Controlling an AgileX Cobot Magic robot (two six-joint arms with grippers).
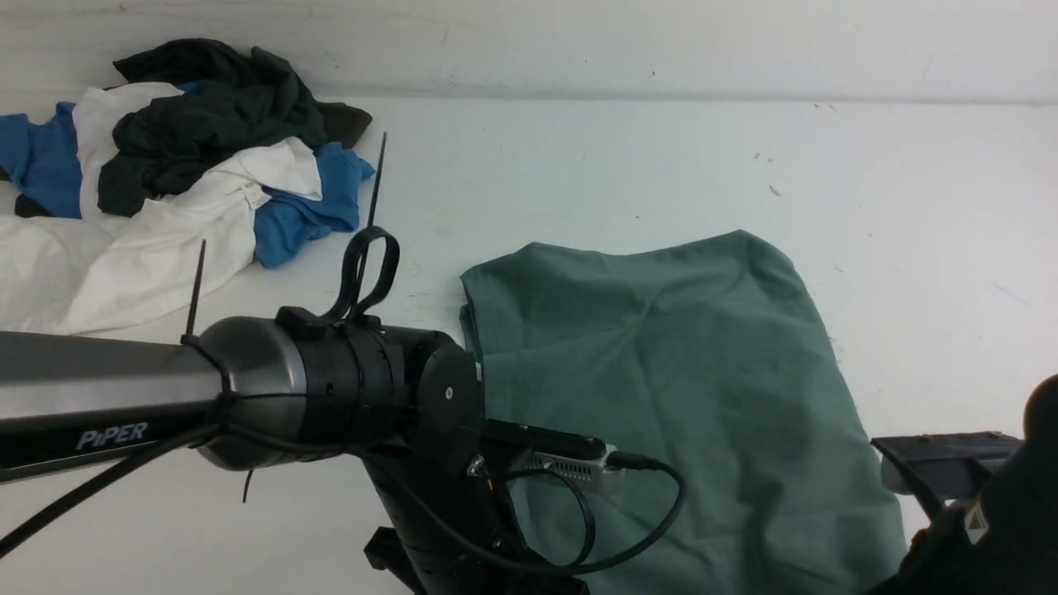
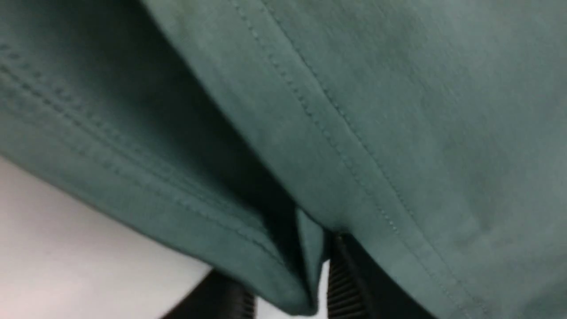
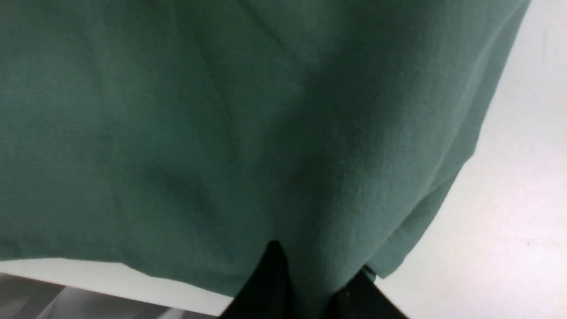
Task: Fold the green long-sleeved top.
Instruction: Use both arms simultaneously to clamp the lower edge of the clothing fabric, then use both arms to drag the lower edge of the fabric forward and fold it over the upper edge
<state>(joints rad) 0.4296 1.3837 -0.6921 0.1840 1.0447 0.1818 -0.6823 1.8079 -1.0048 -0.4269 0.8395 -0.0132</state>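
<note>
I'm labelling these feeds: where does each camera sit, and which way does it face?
Front view: between the arms, facing forward over the table; the left arm crosses it.
Left wrist view: on the left arm, close on the top, its hem between the fingers.
Right wrist view: on the right arm, fingers pinching the top's edge.
All three share the top.

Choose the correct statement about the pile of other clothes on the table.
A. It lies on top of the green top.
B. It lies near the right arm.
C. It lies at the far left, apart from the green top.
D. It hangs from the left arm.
C: in the front view the pile sits at the far left, with bare table between it and the green top.
</note>
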